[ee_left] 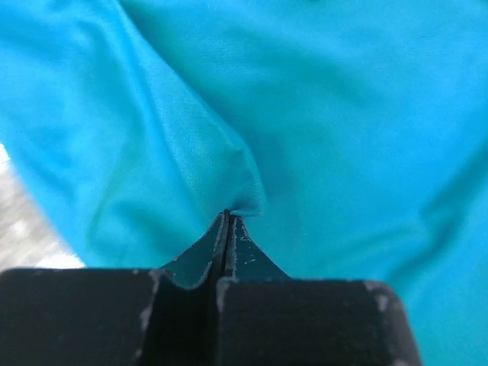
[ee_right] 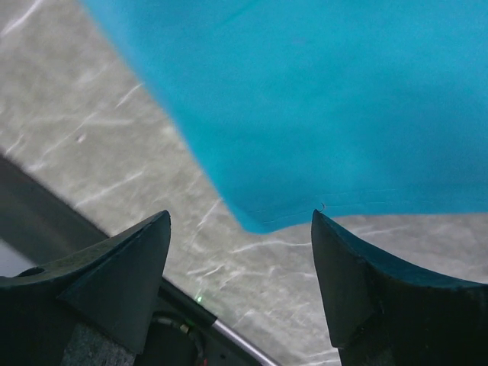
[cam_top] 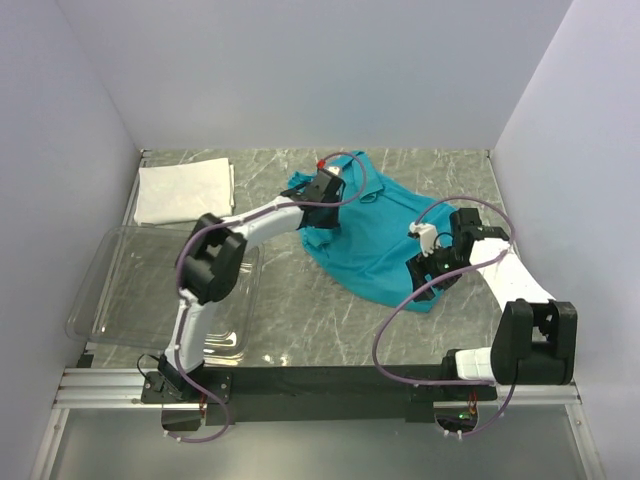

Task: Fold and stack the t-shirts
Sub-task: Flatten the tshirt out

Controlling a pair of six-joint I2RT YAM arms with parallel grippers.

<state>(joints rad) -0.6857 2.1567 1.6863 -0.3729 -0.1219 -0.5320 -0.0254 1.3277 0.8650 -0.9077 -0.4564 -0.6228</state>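
Grey marble counter [cam_top: 300,315], white veins, pale walls [cam_top: 320,70] around, teal shirt [cam_top: 385,240] crumpled at back middle, white shirt [cam_top: 185,190] folded in back left corner, clear bin [cam_top: 120,290] at left edge, left gripper [ee_left: 228,219] pinching teal fold, right gripper [ee_right: 240,219] spread wide over teal hem

left gripper [ee_left: 227,221] clamped | pinching teal t-shirt [ee_left: 320,114] fold

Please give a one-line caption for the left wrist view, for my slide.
Left gripper shut on a pinched fold of the teal t-shirt.
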